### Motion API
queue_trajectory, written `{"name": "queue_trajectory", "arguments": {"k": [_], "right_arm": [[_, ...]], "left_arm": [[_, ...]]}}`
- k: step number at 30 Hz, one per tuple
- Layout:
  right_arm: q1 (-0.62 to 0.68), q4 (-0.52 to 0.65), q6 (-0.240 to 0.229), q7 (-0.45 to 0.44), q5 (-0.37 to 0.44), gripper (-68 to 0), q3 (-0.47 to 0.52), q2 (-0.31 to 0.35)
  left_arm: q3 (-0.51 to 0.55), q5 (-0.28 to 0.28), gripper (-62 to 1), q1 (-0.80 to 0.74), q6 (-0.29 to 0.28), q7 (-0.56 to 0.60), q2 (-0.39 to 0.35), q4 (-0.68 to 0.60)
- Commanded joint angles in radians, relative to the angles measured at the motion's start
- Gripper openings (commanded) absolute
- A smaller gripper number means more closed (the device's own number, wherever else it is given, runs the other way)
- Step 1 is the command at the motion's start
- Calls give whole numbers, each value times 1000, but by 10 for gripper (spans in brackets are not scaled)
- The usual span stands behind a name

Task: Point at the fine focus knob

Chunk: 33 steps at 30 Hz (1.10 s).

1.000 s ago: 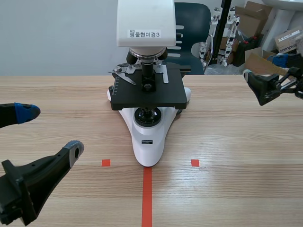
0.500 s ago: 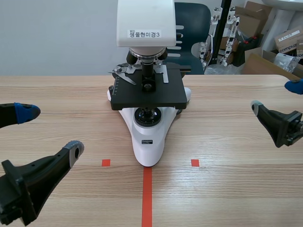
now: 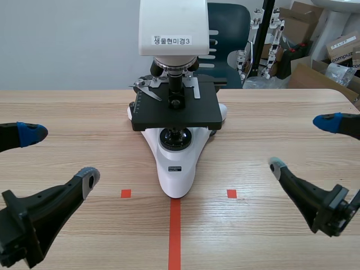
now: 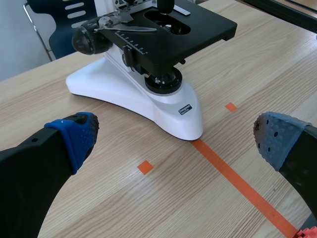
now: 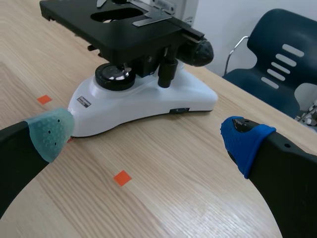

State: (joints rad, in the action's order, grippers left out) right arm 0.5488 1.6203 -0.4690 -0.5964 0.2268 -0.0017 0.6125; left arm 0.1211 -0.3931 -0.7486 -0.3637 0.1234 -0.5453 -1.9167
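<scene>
Well, the fine focus knob (image 5: pixel 199 51) sits ahead of the right gripper (image 5: pixel 146 135), fingers (image 5: pixel 246 140) spread.

Table (image 3: pixel 281 112): light wood-grain top, evenly lit, spanning the scene view from 9 to 3 o'clock and down to 6. Wall (image 3: pixel 67 45): plain pale grey, 10 to 12 o'clock. Chair (image 3: pixel 228 22): dark blue, slotted back, behind the table's far edge at 1 o'clock. Black post (image 3: pixel 266 34): upright, just beside the chair. Cardboard boxes (image 3: pixel 306 73): brown, piled, 2 o'clock.
</scene>
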Motion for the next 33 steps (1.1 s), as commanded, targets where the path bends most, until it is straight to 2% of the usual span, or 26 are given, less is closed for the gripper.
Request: {"name": "queue_trajectory", "arguments": {"k": [1,4,7,10,13,16,18,25,28,33], "right_arm": [[11,26,20,-3,-2,4,4,-26],[56,71,89,32,-18,4,4,-83],[102,121,150,105,-19,4,17,-139],[144,174,168,172,-19,4,36,-175],[191,229,183,222,-19,4,48,-177],[220,275,227,257,-18,4,49,-172],[222,296,238,274,-13,4,48,-159],[219,308,237,295,125,4,47,-43],[214,308,237,295,143,4,46,-16],[213,308,241,314,143,4,45,-18]], "left_arm": [[3,-7,14,-2,2,14,8,-10],[3,-7,14,-2,2,14,8,-10],[3,-7,14,-2,2,14,8,-10],[3,-7,14,-2,2,14,8,-10],[3,-7,14,-1,2,14,8,-10],[3,-7,14,-1,2,14,8,-10],[3,-7,14,-1,2,14,8,-10],[3,-7,14,-1,2,14,8,-10],[3,-7,14,-1,2,14,7,-10],[3,-7,14,-1,5,14,8,-10]]}}
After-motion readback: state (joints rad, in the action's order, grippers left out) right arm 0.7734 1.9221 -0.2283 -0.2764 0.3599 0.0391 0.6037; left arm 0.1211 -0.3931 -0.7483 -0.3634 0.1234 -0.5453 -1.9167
